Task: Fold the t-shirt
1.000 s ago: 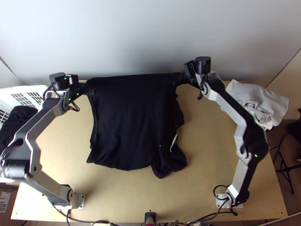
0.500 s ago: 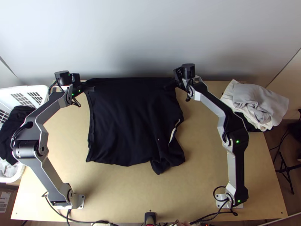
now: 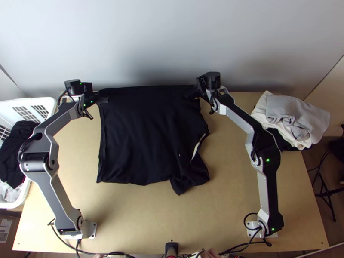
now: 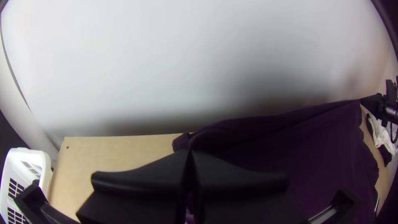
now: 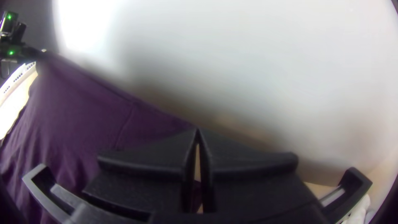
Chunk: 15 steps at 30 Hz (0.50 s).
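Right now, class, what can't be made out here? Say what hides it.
- Left wrist view: the cloth inside the left gripper, behind its fingers.
- Right wrist view: likewise at the right gripper.
- Top view: the underside of the t-shirt, beneath its upper face.
- Top view: part of the white basket, past the left edge.

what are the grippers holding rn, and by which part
Both the left gripper and the right gripper hold the black cloth t-shirt near opposite ends of its far edge.
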Tool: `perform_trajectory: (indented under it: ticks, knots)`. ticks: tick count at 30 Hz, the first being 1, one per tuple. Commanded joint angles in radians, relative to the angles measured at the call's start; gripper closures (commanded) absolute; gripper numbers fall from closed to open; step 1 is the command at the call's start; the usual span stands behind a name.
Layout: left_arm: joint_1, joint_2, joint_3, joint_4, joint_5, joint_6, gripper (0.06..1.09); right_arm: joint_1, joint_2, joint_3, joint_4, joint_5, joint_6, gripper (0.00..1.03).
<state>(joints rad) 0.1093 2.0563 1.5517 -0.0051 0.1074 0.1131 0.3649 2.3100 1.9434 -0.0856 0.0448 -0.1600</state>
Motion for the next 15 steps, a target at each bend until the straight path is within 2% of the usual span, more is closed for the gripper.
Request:
perform_trajectory:
  ticks: [1,11,15]
  knots:
    - [-0.014,0.050,0.048,0.054,-0.015,0.003,1.05,0.016,0.028,0.006,0.064,0.021,-0.061,1.00]
    - [-0.031,0.074,0.048,0.206,-0.061,-0.030,1.05,0.028,0.031,-0.020,0.193,0.070,-0.092,1.00]
    - [-0.031,0.088,0.044,0.249,-0.066,-0.021,1.05,0.046,0.038,-0.072,0.314,0.107,-0.164,1.00]
